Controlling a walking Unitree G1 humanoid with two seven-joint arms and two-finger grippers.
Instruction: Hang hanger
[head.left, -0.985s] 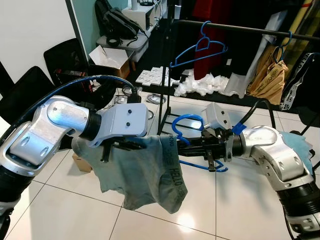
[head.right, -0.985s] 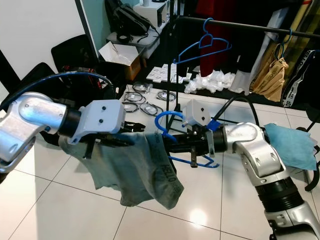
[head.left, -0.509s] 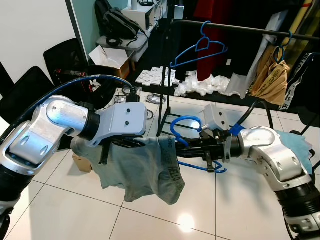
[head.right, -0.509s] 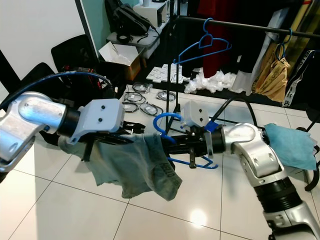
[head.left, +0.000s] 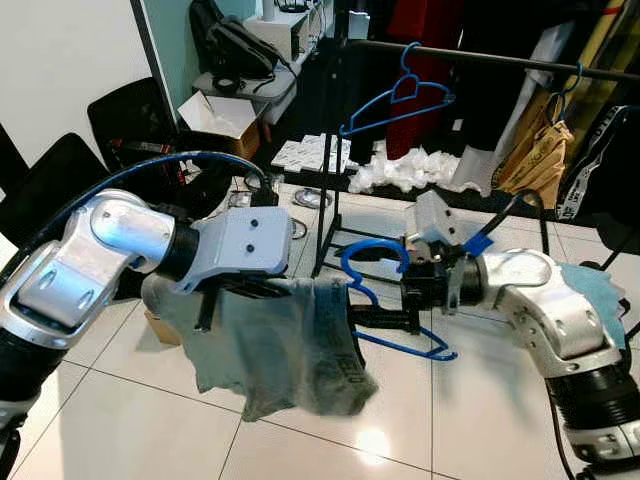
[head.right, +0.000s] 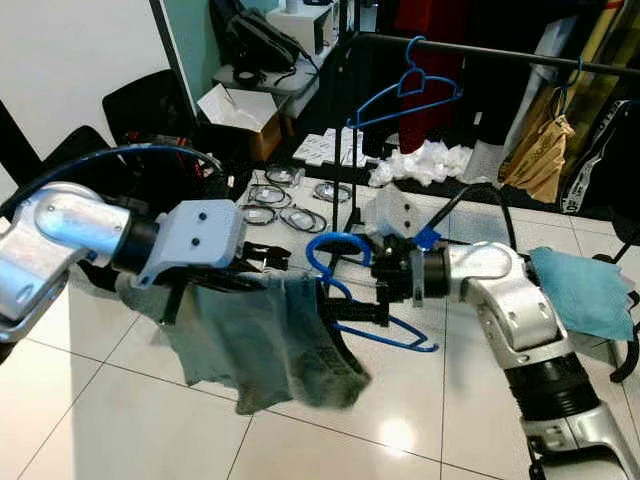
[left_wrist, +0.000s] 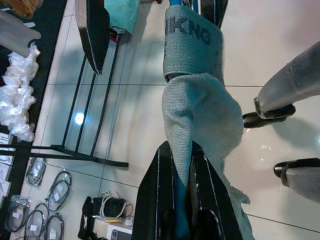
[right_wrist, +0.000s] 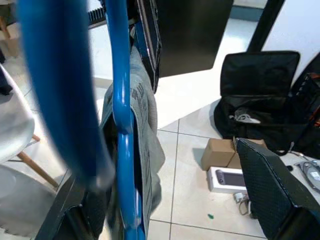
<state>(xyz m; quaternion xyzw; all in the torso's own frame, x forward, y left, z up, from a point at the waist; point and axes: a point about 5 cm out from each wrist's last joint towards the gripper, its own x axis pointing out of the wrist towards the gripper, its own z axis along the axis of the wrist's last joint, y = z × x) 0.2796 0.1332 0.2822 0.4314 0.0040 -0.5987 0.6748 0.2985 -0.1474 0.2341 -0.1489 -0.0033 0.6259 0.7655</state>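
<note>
A robot's right gripper (head.left: 395, 318) is open around a blue hanger (head.left: 385, 300) half inside a grey garment (head.left: 285, 345), whose edge the left gripper (left_wrist: 182, 197) pinches tight. The clothes rail (head.left: 480, 58) stands well beyond, so hanging remains undone

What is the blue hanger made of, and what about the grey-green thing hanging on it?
The blue hanger looks like thin wire with a smooth, glossy blue coating, though it could be plastic: it is slim and bent into neat curves. The grey-green garment looks like soft woven cloth: it droops in folds and has a thicker band with printed letters. The right tool is open around the hanger.
</note>
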